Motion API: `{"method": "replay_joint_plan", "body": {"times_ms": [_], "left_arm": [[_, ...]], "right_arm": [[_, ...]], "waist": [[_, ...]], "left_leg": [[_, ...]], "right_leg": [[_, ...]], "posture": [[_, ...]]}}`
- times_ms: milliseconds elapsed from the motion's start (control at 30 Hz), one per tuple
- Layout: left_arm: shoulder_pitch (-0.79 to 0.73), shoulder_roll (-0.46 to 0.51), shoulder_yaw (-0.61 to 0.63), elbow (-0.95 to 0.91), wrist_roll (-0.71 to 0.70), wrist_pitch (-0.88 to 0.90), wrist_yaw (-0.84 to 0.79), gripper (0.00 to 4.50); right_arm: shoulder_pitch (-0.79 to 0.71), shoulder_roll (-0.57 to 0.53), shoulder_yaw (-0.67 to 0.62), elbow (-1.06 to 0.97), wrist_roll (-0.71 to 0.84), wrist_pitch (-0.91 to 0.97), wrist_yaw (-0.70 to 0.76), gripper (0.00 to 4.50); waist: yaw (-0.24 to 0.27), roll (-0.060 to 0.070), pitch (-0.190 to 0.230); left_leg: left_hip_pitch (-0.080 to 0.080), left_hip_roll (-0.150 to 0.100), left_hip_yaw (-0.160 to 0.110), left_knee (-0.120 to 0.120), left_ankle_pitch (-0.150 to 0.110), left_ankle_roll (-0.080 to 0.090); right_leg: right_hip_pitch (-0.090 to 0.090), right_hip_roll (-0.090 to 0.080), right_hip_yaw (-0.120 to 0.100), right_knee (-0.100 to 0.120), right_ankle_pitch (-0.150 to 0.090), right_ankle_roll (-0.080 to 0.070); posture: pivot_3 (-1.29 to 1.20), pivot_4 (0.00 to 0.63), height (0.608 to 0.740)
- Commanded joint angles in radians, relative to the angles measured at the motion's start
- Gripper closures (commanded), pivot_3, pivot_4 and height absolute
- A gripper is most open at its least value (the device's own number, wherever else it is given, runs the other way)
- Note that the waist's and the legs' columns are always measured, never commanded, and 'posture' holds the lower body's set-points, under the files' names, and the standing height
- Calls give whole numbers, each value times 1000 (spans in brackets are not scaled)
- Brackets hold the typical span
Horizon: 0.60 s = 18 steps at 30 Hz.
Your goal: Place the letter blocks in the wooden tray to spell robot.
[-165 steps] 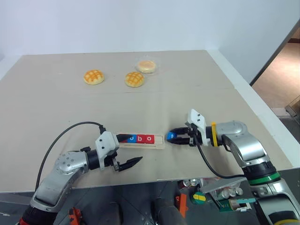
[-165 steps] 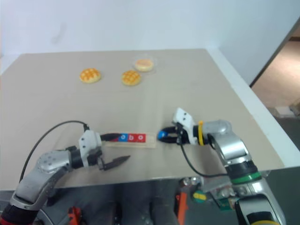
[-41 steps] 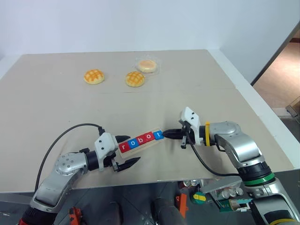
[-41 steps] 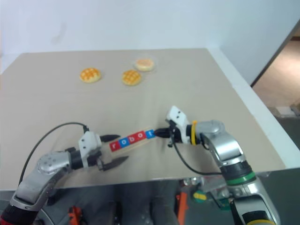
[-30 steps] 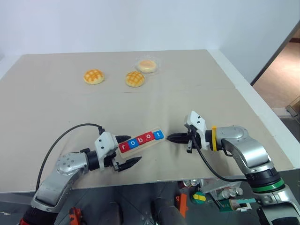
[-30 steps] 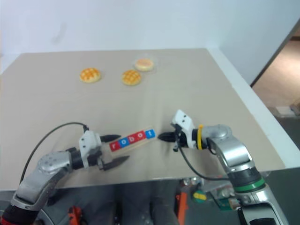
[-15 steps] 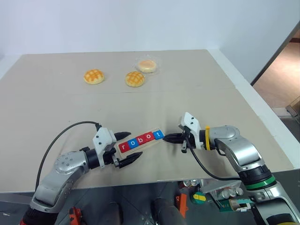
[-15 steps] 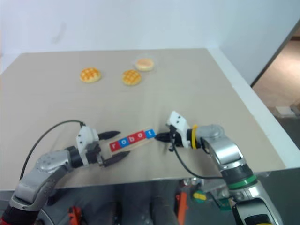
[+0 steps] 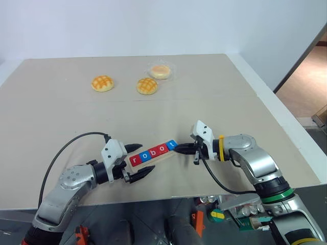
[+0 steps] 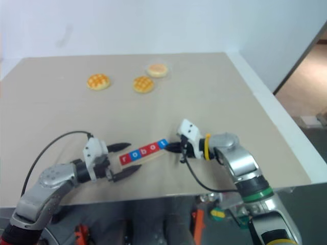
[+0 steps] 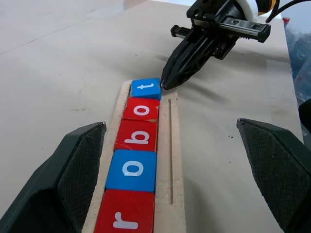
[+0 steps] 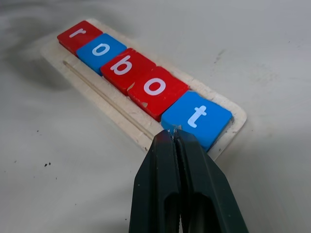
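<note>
Against the right pincer [image 12: 173, 137] tip, seemingly touching, lies the blue t block [image 12: 196, 118].

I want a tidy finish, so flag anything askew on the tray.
The blue t block sits slightly skewed but within the wooden tray's rim, with the shut right gripper at its corner. The other four sit in line.

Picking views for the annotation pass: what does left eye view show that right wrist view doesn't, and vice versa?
Left eye view alone: three golden buns at the far side of the table, and the left gripper open around the near end of the wooden tray.

Right wrist view alone: a thin groove along the tray beside the tiles, and the shut fingertips touching the blue t block.

Both: five letter blocks spelling robot, and the right gripper at the t end.
</note>
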Motion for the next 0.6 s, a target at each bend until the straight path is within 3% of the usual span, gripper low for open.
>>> {"method": "replay_joint_plan", "body": {"times_ms": [33, 600], "left_arm": [[6, 2, 1, -39, 5, -16, 4, 0], [15, -14, -5, -40, 24, -26, 8, 0]], "right_arm": [[-27, 5, 6, -11, -1, -15, 14, 4464], [-41, 12, 15, 5, -15, -36, 21, 4464]], "waist": [[0, 0, 0], [0, 0, 0]], "left_leg": [[0, 0, 0, 0, 0, 0], [0, 0, 0, 0, 0, 0]], "right_leg": [[0, 0, 0, 0, 0, 0], [0, 0, 0, 0, 0, 0]], "posture": [[0, 150, 740], [0, 150, 740]]}}
